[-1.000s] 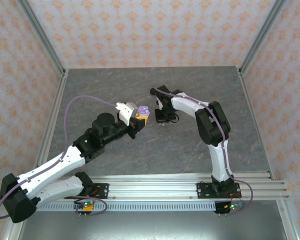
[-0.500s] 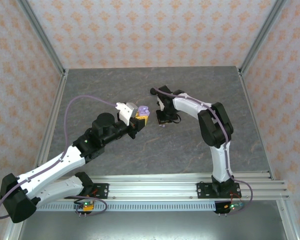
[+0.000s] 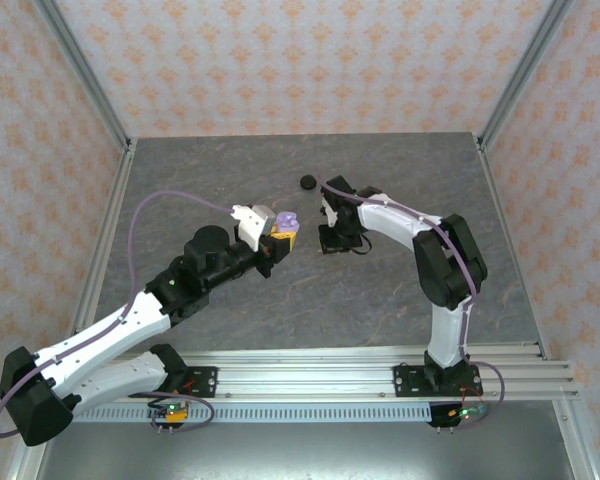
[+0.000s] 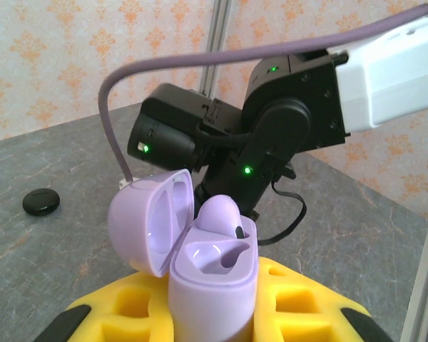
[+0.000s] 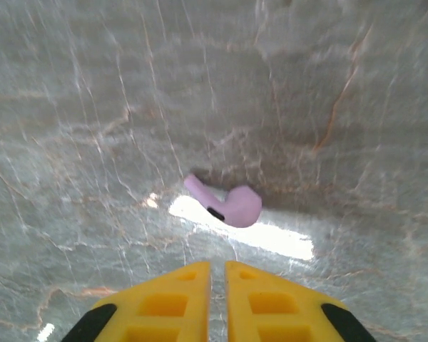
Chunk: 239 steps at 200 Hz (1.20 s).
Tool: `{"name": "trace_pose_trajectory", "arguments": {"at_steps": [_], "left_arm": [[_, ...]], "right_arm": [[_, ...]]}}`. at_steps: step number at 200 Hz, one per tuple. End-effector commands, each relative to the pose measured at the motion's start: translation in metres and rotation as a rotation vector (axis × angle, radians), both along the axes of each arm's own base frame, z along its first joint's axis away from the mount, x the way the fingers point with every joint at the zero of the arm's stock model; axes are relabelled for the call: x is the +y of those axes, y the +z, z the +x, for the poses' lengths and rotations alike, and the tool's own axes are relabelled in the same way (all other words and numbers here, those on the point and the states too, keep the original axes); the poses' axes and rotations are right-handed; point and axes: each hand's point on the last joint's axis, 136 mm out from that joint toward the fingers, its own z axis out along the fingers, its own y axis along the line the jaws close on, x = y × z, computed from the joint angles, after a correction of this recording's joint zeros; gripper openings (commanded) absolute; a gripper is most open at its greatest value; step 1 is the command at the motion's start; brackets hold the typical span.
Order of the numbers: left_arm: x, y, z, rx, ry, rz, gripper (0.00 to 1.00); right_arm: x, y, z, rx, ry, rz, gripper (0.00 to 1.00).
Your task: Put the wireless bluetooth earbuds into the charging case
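One lavender earbud (image 5: pixel 228 204) lies loose on the grey surface (image 5: pixel 93 107), its stem pointing up and to the left. It sits just ahead of the right end effector (image 5: pixel 218 288), whose yellow fingers are drawn almost together with nothing between them. I judge that this narrow stance will not do for a pick, and the fingers would need to spread before they could straddle so small a piece.

A second earbud (image 4: pixel 221 212) is already seated in one well of the charging case (image 4: pixel 212 281), and the well beside it is bare. The lid (image 4: pixel 151 217) is swung back, presumably so that both wells stay open from above.

The left end effector (image 3: pixel 284 234) is clamped on the lower body of the case. It holds the case upright and apparently lifted off the surface, most likely as a steady target for the other arm. From above, the case hangs near the right end effector, with a short gap between them.

Further back on the surface lies a black disc (image 3: pixel 306 182), apart from both arms. It seems to play no part in this step.
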Motion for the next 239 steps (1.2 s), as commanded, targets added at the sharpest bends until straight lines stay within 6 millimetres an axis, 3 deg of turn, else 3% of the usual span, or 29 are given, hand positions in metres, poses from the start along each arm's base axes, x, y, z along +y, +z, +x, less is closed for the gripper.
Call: {"name": "trace_pose_trajectory", "arguments": {"at_steps": [1, 77, 191, 239], "left_arm": [[0.002, 0.005, -0.001, -0.009, 0.013, -0.017, 0.12], [0.001, 0.002, 0.000, 0.002, 0.015, -0.014, 0.12], [0.006, 0.000, -0.001, -0.001, 0.030, -0.006, 0.12], [0.007, 0.000, -0.002, -0.002, 0.033, -0.007, 0.12]], "right_arm": [[0.003, 0.006, -0.012, 0.014, 0.023, 0.039, 0.12], [-0.005, -0.019, 0.002, 0.013, -0.055, -0.041, 0.05], [-0.006, -0.023, 0.033, -0.052, -0.124, -0.106, 0.03], [-0.004, -0.023, 0.037, -0.056, -0.113, -0.110, 0.03]]}}
